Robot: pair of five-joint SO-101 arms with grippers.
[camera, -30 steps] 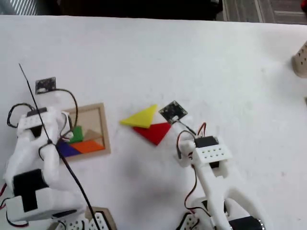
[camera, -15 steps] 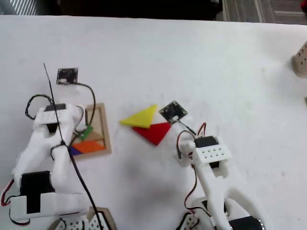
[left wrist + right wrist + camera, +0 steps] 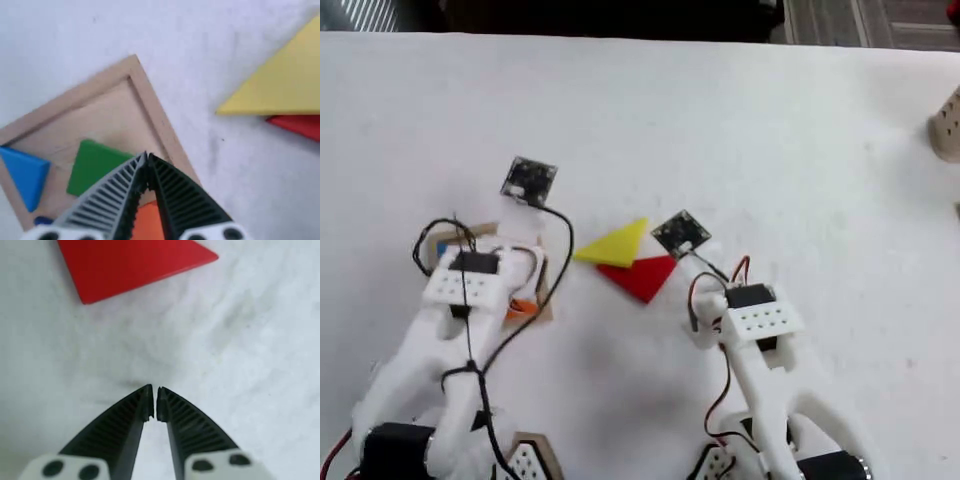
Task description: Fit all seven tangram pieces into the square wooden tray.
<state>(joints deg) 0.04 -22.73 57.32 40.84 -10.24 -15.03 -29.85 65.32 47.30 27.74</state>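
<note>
The square wooden tray [image 3: 156, 111] holds a green piece [image 3: 94, 163], a blue triangle [image 3: 25, 172] and an orange piece [image 3: 150, 223]. My left gripper [image 3: 146, 159] is shut with nothing in it, hanging over the tray near its rim on the side of the loose pieces. In the high view the left arm [image 3: 470, 285] covers most of the tray [image 3: 546, 300]. On the table between the arms, the yellow triangle [image 3: 615, 245] touches the red triangle [image 3: 642, 277]. My right gripper [image 3: 154, 402] is shut and empty, a short way from the red triangle [image 3: 130, 265].
The white table stretches open behind the pieces and to the right. A beige perforated object [image 3: 947, 125] stands at the far right edge. Black cables loop around the left arm. A wooden block [image 3: 538, 458] sits at the front edge.
The left arm has swung to the right across the tray and now covers most of it. The right arm and the yellow and red triangles have stayed put.
</note>
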